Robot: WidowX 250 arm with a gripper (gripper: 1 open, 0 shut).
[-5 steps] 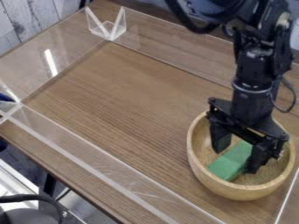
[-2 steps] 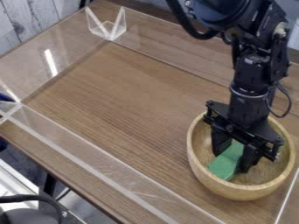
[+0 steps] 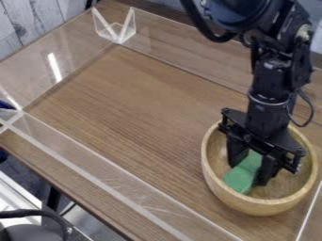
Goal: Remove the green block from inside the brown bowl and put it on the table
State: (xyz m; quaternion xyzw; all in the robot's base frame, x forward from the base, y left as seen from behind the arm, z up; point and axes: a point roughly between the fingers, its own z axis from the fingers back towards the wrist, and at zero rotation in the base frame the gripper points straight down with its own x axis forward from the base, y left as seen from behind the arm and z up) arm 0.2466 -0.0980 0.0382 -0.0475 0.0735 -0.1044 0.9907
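Camera view, green block pinched between claw fingers, inside brown bowl

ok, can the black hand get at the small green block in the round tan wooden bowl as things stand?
Likely yes. The black hand points down inside the round tan wooden bowl, its fingers either side of the small green block; nothing blocks it, and it appears closed on it.

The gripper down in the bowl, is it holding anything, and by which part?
The gripper has its jaws closed on the green block near its upper end, inside the brown bowl; the block's lower end still touches the bowl.
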